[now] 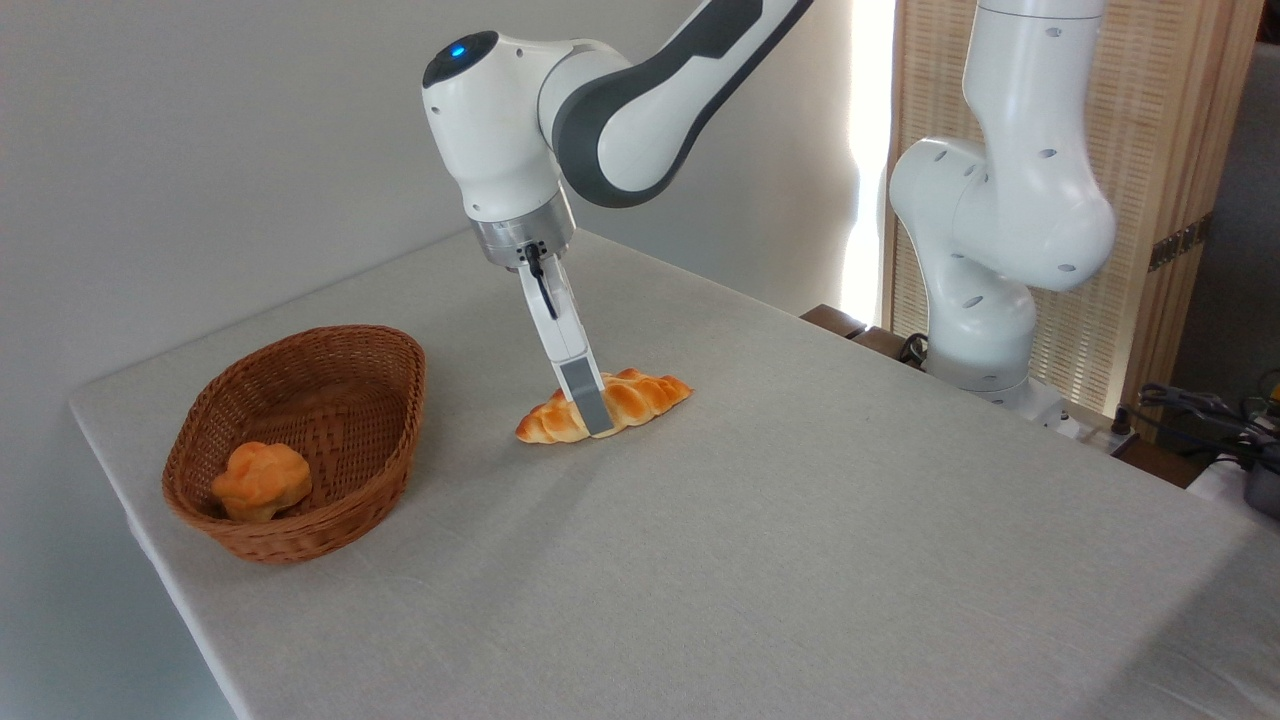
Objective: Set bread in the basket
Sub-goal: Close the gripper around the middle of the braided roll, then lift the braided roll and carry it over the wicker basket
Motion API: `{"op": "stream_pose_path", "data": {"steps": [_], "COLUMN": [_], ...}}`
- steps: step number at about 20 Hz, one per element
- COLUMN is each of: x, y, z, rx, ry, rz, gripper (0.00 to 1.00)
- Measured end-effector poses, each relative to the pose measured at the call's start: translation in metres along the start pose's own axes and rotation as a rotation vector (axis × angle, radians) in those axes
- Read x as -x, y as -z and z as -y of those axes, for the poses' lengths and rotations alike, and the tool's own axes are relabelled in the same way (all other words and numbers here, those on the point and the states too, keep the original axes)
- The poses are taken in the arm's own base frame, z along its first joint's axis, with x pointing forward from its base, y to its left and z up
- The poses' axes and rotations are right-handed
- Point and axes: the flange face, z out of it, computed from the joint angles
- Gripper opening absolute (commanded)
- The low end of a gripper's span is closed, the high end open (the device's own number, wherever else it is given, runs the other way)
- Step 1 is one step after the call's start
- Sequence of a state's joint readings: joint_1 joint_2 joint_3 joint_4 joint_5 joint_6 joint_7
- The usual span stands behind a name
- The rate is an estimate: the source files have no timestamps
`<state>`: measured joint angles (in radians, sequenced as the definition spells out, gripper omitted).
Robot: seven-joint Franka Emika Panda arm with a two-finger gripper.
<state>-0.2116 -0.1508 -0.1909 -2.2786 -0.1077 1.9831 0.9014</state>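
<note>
The bread (pixel 648 394), a glossy golden braided loaf, lies flat on the grey tablecloth near the table's middle. My gripper (pixel 597 412) reaches down onto it at a slant. One grey-tipped finger (pixel 592 398) stands against the loaf's near side, a little left of its middle, with its tip at the cloth. The other finger is hidden behind the first, so the gap between them does not show. The brown wicker basket (pixel 386 352) sits to the left, well apart from the loaf.
A small round lumpy orange bun (pixel 262 480) rests in the basket's near end. The table's left edge runs just beyond the basket. My arm's white base (pixel 985 330) stands at the back right, with cables (pixel 1200 410) beside it.
</note>
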Motion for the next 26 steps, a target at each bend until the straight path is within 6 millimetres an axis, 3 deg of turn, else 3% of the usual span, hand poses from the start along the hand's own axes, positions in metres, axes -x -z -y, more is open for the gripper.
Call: {"op": "stream_pose_path", "data": {"steps": [12, 17, 22, 26], "x": [0.000, -0.004, -0.012, -0.039], "y": [-0.001, 0.010, 0.047, 0.112], "z": [0.000, 0.002, 0.005, 0.027], "rx": [0.001, -0.010, 0.003, -0.044], "ry": [0.000, -0.002, -0.012, -0.028], "rz": [0.001, -0.010, -0.008, -0.085], "gripper": [0.24, 0.24, 0.25, 0.29]}}
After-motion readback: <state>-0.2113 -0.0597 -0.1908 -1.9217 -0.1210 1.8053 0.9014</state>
